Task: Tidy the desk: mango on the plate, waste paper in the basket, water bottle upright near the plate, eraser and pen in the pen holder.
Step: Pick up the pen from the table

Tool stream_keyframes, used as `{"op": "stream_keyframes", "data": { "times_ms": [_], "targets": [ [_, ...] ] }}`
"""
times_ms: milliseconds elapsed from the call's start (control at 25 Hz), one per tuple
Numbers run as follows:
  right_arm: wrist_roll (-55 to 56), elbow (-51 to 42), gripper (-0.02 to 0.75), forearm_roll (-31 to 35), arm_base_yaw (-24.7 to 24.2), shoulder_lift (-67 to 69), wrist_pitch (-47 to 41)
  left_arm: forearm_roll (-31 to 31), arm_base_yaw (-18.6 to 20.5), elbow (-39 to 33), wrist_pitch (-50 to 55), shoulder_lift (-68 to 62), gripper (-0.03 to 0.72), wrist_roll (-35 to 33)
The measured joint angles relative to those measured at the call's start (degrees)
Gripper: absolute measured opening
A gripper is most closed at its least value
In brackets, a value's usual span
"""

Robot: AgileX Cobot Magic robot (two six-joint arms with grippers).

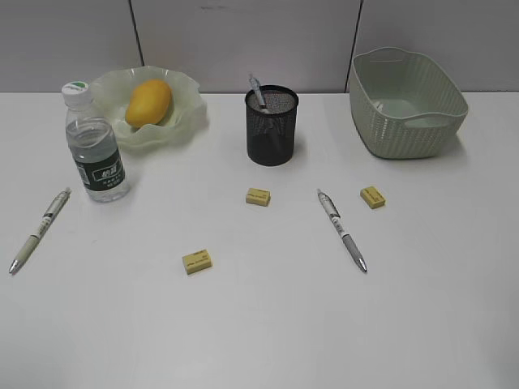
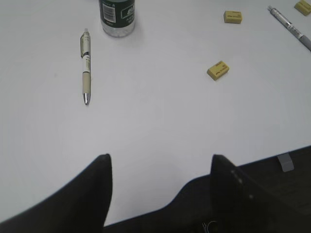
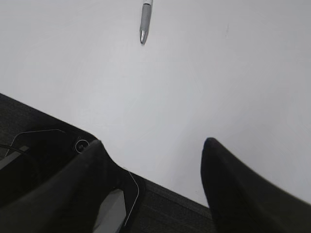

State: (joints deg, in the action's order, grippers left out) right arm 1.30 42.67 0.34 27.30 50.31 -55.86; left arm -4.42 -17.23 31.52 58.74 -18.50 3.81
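Hovering open and empty at the near edge of the white desk (image 1: 268,324), the left gripper (image 2: 160,165) faces a white click pen (image 2: 85,67) ahead-left — long axis pointing away, tip nearest. The right gripper (image 3: 153,155), also spread, has a second pen's tip (image 3: 145,22) straight ahead.

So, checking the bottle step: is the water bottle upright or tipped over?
Upright. The water bottle stands on its base on the desk, white cap on top, just beside the plate.
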Motion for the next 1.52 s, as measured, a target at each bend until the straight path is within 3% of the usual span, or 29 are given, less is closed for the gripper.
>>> {"op": "stream_keyframes", "data": {
  "times_ms": [480, 800, 1120, 1520],
  "targets": [
    [0.78, -11.49, 0.491, 0.55, 0.00, -23.79, 0.27, 0.06, 0.00, 0.00, -0.05, 0.00, 0.481, 0.00],
    [1.00, -11.82, 0.491, 0.82, 0.00, -26.88, 0.88, 0.59, 0.00, 0.06, -3.99, -0.67, 0.481, 0.00],
    [1.20, -11.81, 0.491, 0.82, 0.00, -26.88, 0.88, 2.63, 0.00, 3.69, -9.30, -16.24, 0.481, 0.00],
    [1.26, -11.81, 0.491, 0.82, 0.00, -26.88, 0.93, 6.79, 0.06, 14.56, -10.01, -44.26, 0.481, 0.00]
  ]
}}
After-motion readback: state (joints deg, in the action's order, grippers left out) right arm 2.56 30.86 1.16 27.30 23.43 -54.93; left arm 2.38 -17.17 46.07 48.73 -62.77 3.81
